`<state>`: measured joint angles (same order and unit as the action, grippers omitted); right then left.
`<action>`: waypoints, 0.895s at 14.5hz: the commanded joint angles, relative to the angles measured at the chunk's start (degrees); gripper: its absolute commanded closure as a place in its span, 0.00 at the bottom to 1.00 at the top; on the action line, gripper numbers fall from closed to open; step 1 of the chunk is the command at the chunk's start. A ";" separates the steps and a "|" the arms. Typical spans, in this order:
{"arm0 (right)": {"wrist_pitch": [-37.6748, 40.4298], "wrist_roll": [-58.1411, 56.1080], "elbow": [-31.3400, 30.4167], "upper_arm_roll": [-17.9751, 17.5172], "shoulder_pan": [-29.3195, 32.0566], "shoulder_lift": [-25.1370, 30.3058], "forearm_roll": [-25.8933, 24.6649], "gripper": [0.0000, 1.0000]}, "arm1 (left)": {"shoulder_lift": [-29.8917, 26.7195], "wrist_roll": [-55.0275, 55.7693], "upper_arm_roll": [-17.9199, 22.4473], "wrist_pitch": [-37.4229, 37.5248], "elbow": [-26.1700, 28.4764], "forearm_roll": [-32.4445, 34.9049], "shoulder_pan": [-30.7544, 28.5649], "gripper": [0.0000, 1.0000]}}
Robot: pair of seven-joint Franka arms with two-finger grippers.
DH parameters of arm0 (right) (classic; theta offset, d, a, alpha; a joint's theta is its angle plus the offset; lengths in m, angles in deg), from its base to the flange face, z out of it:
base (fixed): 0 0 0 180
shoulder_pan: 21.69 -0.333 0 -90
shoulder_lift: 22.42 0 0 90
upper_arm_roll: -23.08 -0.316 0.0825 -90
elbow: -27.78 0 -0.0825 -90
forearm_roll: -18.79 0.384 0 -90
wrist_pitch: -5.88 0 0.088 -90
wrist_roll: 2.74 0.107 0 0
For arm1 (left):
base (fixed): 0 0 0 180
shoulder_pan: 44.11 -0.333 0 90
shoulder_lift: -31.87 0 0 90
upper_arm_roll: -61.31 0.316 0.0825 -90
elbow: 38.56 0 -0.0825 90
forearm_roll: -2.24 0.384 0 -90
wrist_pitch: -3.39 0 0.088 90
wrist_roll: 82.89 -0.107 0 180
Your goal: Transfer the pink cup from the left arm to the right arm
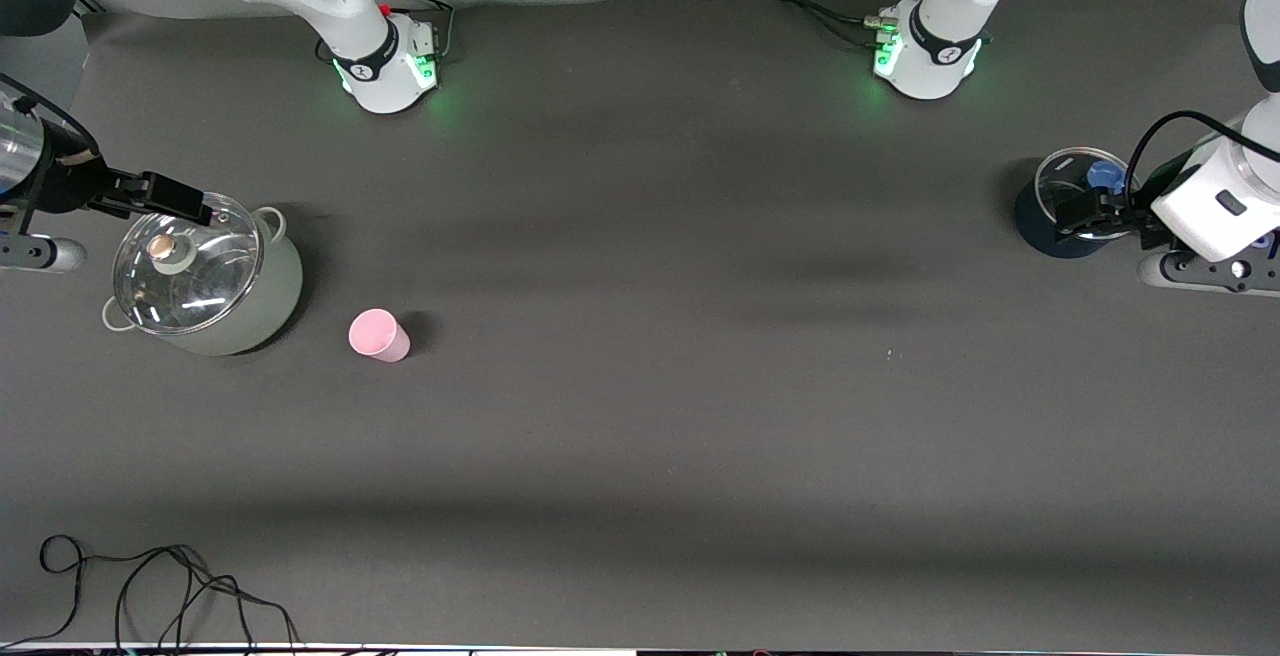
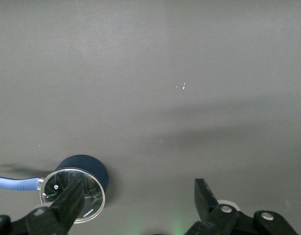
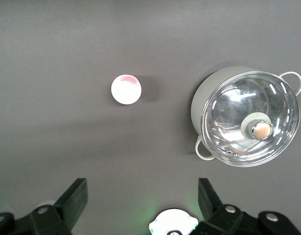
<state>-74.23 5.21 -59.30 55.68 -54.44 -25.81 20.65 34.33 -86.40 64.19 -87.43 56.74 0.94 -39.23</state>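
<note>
The dark grey table [image 1: 640,416] carries three vessels and a loose cable. The largest is a pale grey-green pot [image 1: 262,314] with two loop handles, standing at the right arm's end of the table and covered by a glass lid [image 1: 187,263] with a round knob [image 1: 166,249]; its interior looks bare through the glass, though reflections hinder a firm reading. At the left arm's end of the table stands a dark blue pot [image 1: 1040,226] with a pale blue handle, likewise under a glass lid [image 1: 1083,186] with a blue knob; its contents cannot be made out. The smallest vessel, the pink cup [image 1: 378,335], stands upright and free on the table just beside the grey-green pot, toward the left arm's end from it and slightly nearer the front camera; the right wrist view shows it holds nothing. The right gripper [image 1: 175,198] hangs over the grey-green pot's lid, fingers spread wide and holding nothing. The left gripper [image 1: 1085,216] hangs over the dark blue pot, fingers likewise spread wide and holding nothing. A tangled black cable [image 1: 150,586] lies at the table edge nearest the front camera, at the right arm's end.
</note>
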 commanded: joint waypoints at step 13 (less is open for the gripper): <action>1.10 -0.04 1.48 -0.34 -0.48 -0.65 -0.99 0.00 | 0.00 0.18 0.55 -0.68 -1.52 2.18 1.44 0.00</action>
<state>-74.12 5.21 -59.17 55.42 -54.87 -26.03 20.65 34.27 -86.41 64.18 -87.76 56.08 2.10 -38.72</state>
